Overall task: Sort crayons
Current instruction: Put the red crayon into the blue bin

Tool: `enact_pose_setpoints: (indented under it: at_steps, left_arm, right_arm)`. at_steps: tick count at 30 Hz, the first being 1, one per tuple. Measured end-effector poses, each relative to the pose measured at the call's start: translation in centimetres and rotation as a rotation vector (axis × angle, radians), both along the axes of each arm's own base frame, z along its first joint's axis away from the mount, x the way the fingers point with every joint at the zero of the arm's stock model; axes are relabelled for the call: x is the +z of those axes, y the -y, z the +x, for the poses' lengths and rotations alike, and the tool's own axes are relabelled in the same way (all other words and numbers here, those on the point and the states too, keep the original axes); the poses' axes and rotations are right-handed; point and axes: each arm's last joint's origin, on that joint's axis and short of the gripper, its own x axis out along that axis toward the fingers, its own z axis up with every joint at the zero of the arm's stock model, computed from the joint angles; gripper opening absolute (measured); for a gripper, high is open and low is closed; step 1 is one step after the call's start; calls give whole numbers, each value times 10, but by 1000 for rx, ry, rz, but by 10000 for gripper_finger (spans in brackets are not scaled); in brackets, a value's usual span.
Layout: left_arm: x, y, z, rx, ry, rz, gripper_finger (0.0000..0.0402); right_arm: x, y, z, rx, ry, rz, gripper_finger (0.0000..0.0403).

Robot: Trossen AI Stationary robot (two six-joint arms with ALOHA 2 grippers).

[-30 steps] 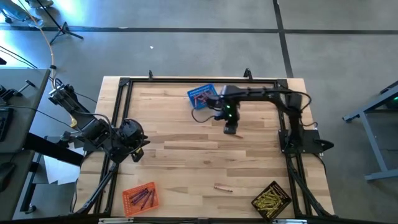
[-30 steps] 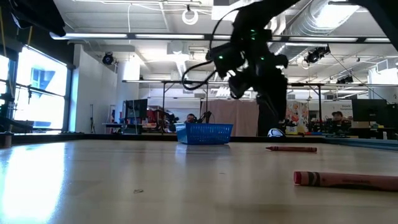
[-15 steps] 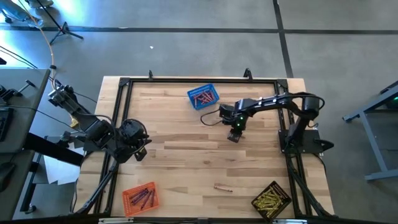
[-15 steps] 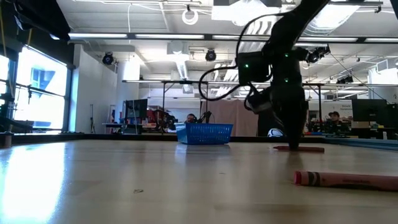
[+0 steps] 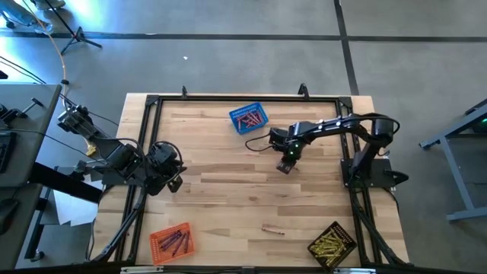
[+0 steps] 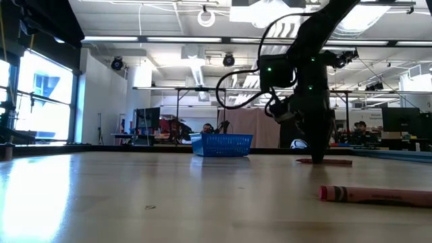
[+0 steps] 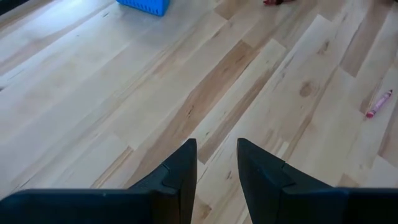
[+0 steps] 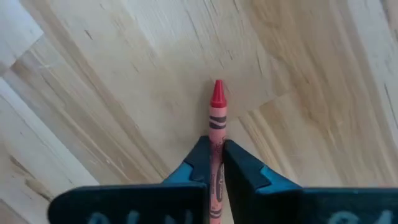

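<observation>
A red crayon (image 8: 216,102) lies flat on the wooden table right of centre, and my right gripper (image 5: 285,166) stands over it, pointing down and shut on it. A pink crayon (image 5: 272,228) lies loose near the front edge; it also shows in the low view (image 6: 374,195). At the table's left edge my left gripper (image 7: 216,165) hangs above the wood, open, nothing between its fingers. Red crayons fill the blue basket (image 5: 249,118) at the far middle. My right gripper pinches the red crayon's paper-wrapped shaft (image 8: 216,134) between its two fingers, behind the pointed tip. The fingers (image 8: 198,163) come from above, pointing down, one on each long side. The crayon lies level on the table (image 6: 334,161).
An orange basket (image 5: 172,240) with crayons stands at the front left, and a black basket (image 5: 332,243) with yellow crayons at the front right. A black frame (image 5: 148,103) runs round the table's edges. Bare wood lies between the two arms.
My right gripper has come down from beside the blue basket, moving a little toward the near edge, and now stands on the table at the red crayon. The crayon has stayed where it lay.
</observation>
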Motion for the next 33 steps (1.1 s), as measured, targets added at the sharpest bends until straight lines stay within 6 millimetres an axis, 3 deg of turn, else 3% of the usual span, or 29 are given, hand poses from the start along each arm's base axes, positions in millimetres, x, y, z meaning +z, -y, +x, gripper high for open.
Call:
enact_pose_setpoints:
  at_steps: [4,11,14,19,24,33]
  left_arm:
    - [0,0,0,-6,-7,-10,104]
    - [0,0,0,-7,-10,-13,104]
    - [0,0,0,-8,-10,-13,104]
    - [0,0,0,-7,-10,-13,104]
    - [0,0,0,-8,-10,-13,104]
    - [0,0,0,-7,-10,-13,104]
  right_arm:
    - [22,3,16,5,59,-33,11]
    - [104,15,62,101,414,-162,12]
    - [139,22,81,141,613,-324,13]
    - [179,36,99,143,828,-647,13]
    - [171,59,101,139,793,-743,14]
    - [97,101,110,35,564,-639,14]
